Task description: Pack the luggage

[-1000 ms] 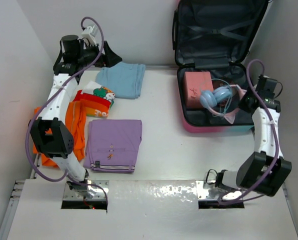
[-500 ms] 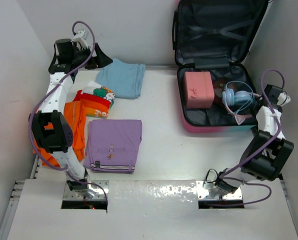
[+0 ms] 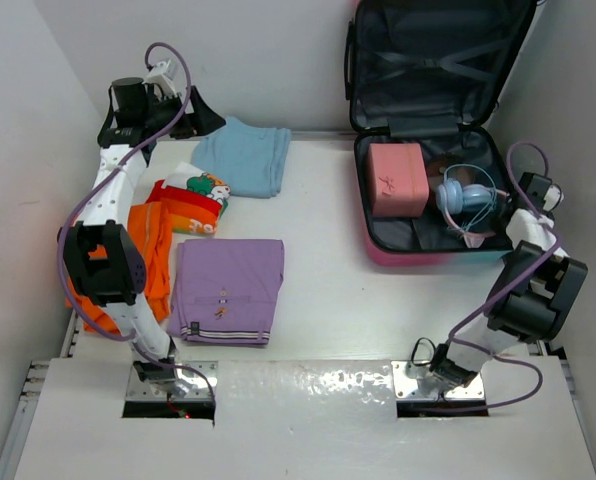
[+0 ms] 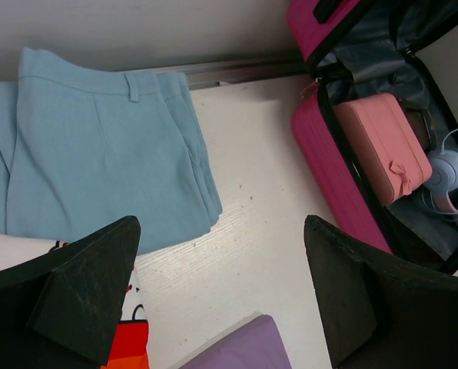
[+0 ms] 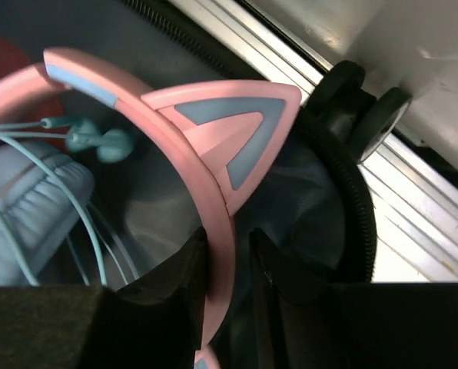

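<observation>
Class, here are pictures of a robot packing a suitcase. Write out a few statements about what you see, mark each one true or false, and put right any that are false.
1. The right gripper is clamped on the pink headband of the headphones. True.
2. The left gripper holds the blue trousers. False: its jaws are open and hold nothing.
3. The pink box lies inside the luggage. True.
4. The purple garment is packed in the luggage. False: it lies folded on the table.
5. The luggage is shut. False: it is open, its lid standing up at the back.
</observation>
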